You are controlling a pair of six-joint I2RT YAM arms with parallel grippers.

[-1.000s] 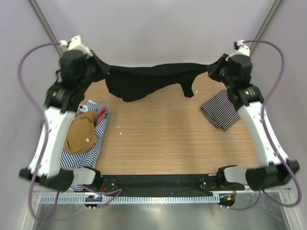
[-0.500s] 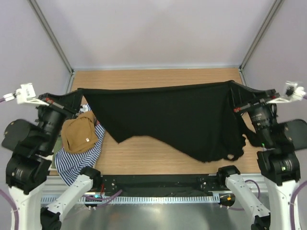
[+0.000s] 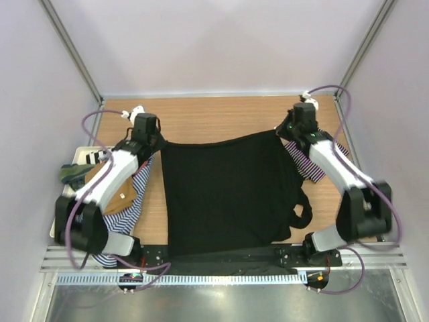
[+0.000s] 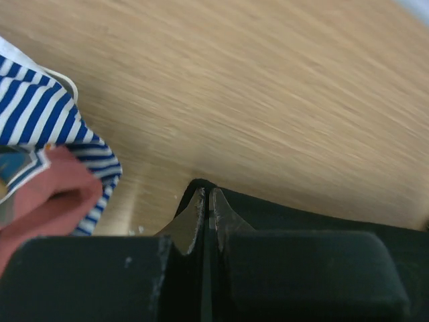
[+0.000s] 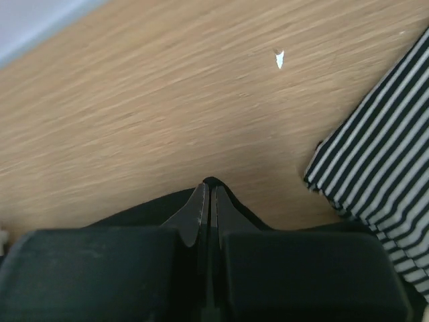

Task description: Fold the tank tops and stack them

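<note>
Top external: left claw (image 3: 161,143), right claw (image 3: 279,133) pinch black top (image 3: 228,194) corners
Lower both level, cloth taut between them

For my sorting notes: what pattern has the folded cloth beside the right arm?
Fine black-and-white stripes; the folded cloth tank top shows best in the right wrist view.

Top being lowered mid-table, others on either side.
The spread top (image 3: 224,194) is held over the table's (image 3: 214,117) middle, far corners at the left gripper (image 3: 157,143) and right gripper (image 3: 281,133); a heap of tops (image 3: 115,191) lies left, partly on a tray (image 3: 76,153); a folded top (image 3: 310,167) right.
</note>
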